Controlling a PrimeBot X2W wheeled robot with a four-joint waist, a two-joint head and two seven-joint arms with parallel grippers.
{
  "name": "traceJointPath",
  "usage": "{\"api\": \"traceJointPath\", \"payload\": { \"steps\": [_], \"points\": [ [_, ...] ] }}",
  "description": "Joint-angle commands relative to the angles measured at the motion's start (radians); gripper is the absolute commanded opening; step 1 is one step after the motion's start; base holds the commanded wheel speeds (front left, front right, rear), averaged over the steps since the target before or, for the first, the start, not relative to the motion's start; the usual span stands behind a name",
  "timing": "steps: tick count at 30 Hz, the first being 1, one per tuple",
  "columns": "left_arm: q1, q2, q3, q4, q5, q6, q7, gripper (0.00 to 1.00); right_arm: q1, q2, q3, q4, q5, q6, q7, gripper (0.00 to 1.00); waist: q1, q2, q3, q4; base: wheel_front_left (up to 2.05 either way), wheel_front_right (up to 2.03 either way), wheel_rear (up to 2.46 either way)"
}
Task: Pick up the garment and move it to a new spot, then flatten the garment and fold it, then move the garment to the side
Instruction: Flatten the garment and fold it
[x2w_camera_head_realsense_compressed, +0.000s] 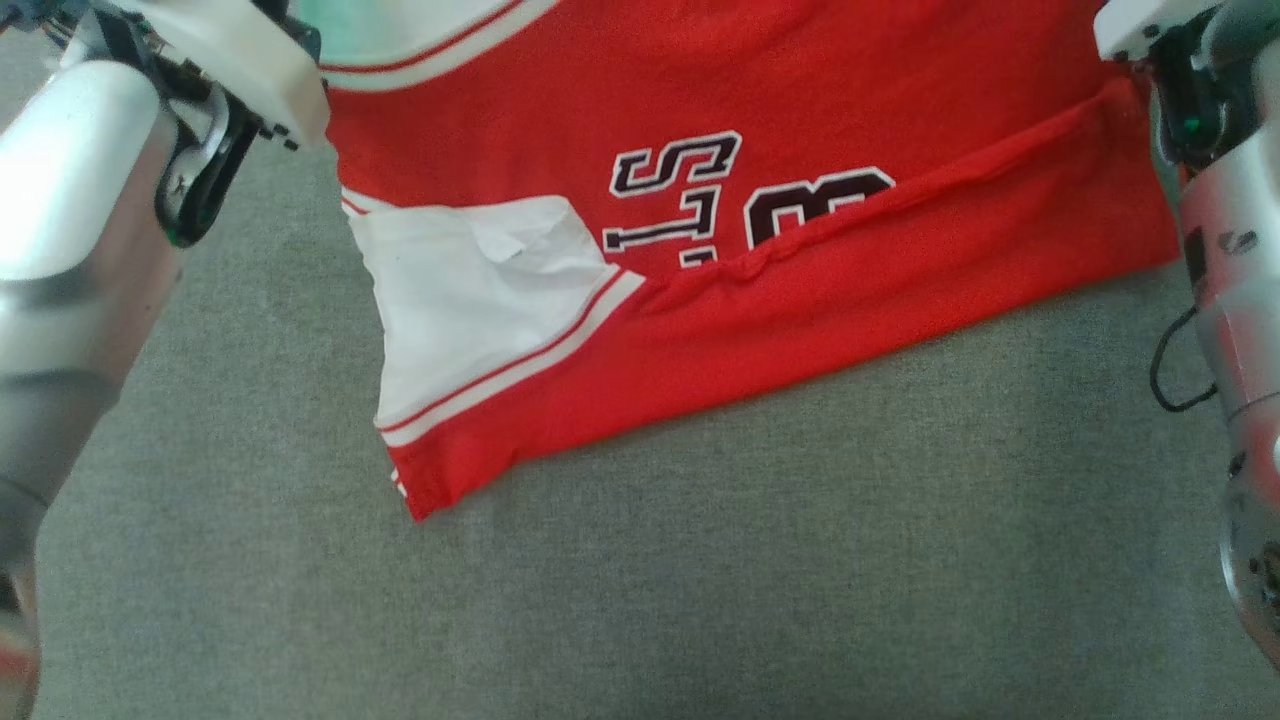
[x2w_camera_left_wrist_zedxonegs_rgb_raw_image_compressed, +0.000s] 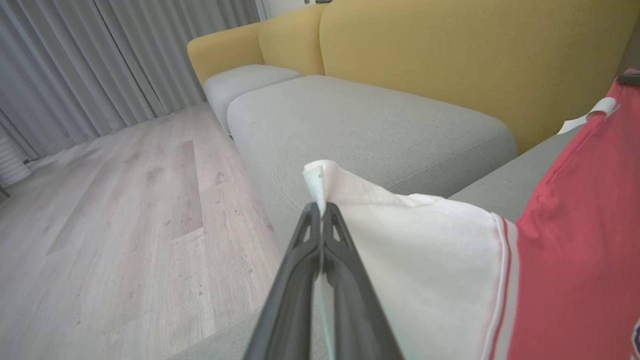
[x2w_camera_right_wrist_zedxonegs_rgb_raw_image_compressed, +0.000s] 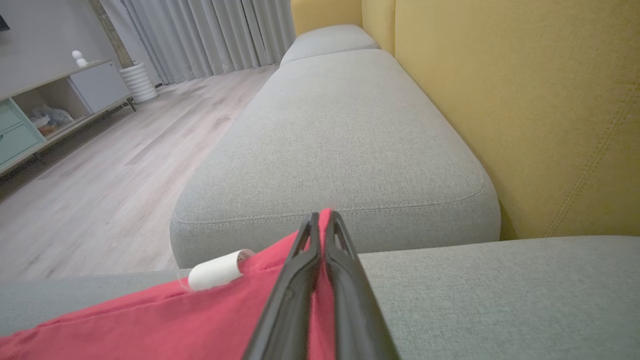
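Past the garment (x2w_camera_right_wrist_zedxonegs_rgb_raw_image_compressed: 150, 320) lie a grey cushion (x2w_camera_right_wrist_zedxonegs_rgb_raw_image_compressed: 330, 140), yellow backrest (x2w_camera_right_wrist_zedxonegs_rgb_raw_image_compressed: 525, 100), wooden floor (x2w_camera_right_wrist_zedxonegs_rgb_raw_image_compressed: 100, 190).

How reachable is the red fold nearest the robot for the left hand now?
Probably not yet: the left hand is shut on a white sleeve and must let go first; the red fold lies uncovered.

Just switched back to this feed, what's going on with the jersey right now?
The robot holds the red jersey with both arms over the grey sofa cushion. The left gripper is shut on the edge of the white sleeve, and the right gripper is shut on a red edge. In the head view the near part lies on the cushion, with a red flap folded across part of the dark lettering. It looks mid-fold or mid-move, not yet set aside.
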Motion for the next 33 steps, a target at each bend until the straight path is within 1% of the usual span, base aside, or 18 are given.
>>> {"api": "traceJointPath", "payload": {
  "steps": [1, 5, 8, 9, 13, 15, 19, 20, 23, 27, 33],
  "points": [
    [-0.070, 0.023, 0.030, 0.023, 0.019, -0.004, -0.033, 0.00, -0.042, 0.010, 0.019, -0.022, 0.023, -0.001, -0.025, 0.00, -0.0001, 0.0000, 0.000, 0.001, 0.00, 0.00, 0.00],
    [-0.093, -0.010, 0.023, 0.099, 0.044, -0.006, -0.101, 0.00, -0.041, 0.000, 0.047, -0.002, 0.056, -0.001, -0.049, 0.00, -0.0001, 0.0000, -0.005, 0.004, 0.00, 0.00, 0.00],
    [-0.089, -0.028, 0.014, 0.140, 0.050, -0.019, -0.128, 0.00, -0.023, -0.012, 0.073, 0.005, 0.098, -0.001, -0.051, 0.00, -0.0001, 0.0000, -0.013, 0.009, 0.00, 0.00, 0.00],
    [-0.081, -0.037, 0.006, 0.158, 0.049, -0.031, -0.138, 0.00, -0.006, -0.026, 0.097, 0.004, 0.128, -0.001, -0.045, 0.00, -0.0001, 0.0000, -0.022, 0.014, 0.00, 0.00, 0.00],
    [-0.060, -0.042, -0.017, 0.166, 0.053, -0.049, -0.151, 0.00, 0.041, -0.060, 0.157, -0.017, 0.201, -0.001, -0.016, 0.00, -0.0001, 0.0000, -0.044, 0.025, 0.00, 0.00, 0.00],
    [-0.046, -0.035, -0.033, 0.155, 0.061, -0.055, -0.156, 0.00, 0.067, -0.091, 0.184, -0.033, 0.243, -0.001, 0.002, 0.00, -0.0001, 0.0000, -0.057, 0.031, 0.00, 0.00, 0.00],
    [0.003, -0.008, -0.066, 0.118, 0.056, -0.062, -0.159, 0.00, 0.127, -0.146, 0.247, -0.072, 0.318, -0.001, 0.039, 0.00, -0.0001, 0.0000, -0.088, 0.038, 0.00, 0.00, 0.00],
    [0.003, -0.008, -0.066, 0.118, 0.056, -0.062, -0.159, 0.00, 0.127, -0.146, 0.247, -0.072, 0.318, -0.001, 0.039, 0.00, -0.0001, 0.0000, -0.088, 0.038, 0.00, 0.00, 0.00],
    [0.053, 0.017, -0.086, 0.070, 0.028, -0.065, -0.139, 0.00, 0.175, -0.185, 0.291, -0.106, 0.380, -0.001, 0.066, 0.00, -0.0001, 0.0000, -0.113, 0.043, 0.00, 0.00, 0.00],
    [0.119, 0.075, -0.126, -0.028, 0.001, -0.067, -0.094, 0.00, 0.236, -0.237, 0.345, -0.144, 0.450, -0.001, 0.103, 0.00, -0.0001, 0.0000, -0.146, 0.048, 0.00, 0.00, 0.00],
    [0.208, 0.171, -0.206, -0.224, -0.033, -0.068, 0.005, 0.00, 0.313, -0.323, 0.441, -0.206, 0.524, -0.001, 0.171, 0.00, -0.0001, 0.0000, -0.176, 0.061, 0.00, 0.00, 0.00]
  ]
}}
